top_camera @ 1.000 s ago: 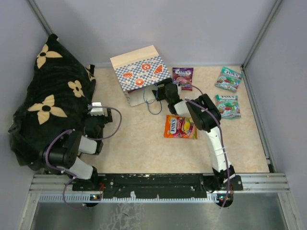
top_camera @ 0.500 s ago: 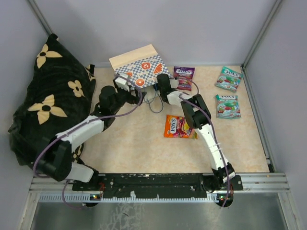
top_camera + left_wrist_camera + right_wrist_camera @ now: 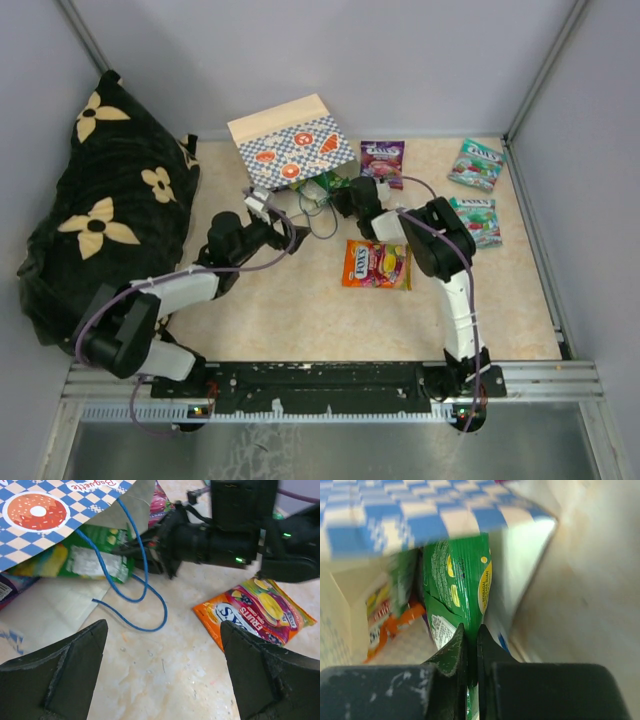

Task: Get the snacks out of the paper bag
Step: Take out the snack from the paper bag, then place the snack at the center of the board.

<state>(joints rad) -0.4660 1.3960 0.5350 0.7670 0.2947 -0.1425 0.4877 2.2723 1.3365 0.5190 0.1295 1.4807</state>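
Being clamped by the right gripper point(image 3: 470, 630), a green snack point(image 3: 462, 575) must be drawn from the paper bag point(image 3: 285, 140), left gripper point(image 3: 162, 625) spread wide.

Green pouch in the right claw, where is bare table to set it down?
Bare: the stretch between the orange pouch and the near rail, right of the left arm. Crowded: the paper bag mouth with cords, and the far-right teal pouches.
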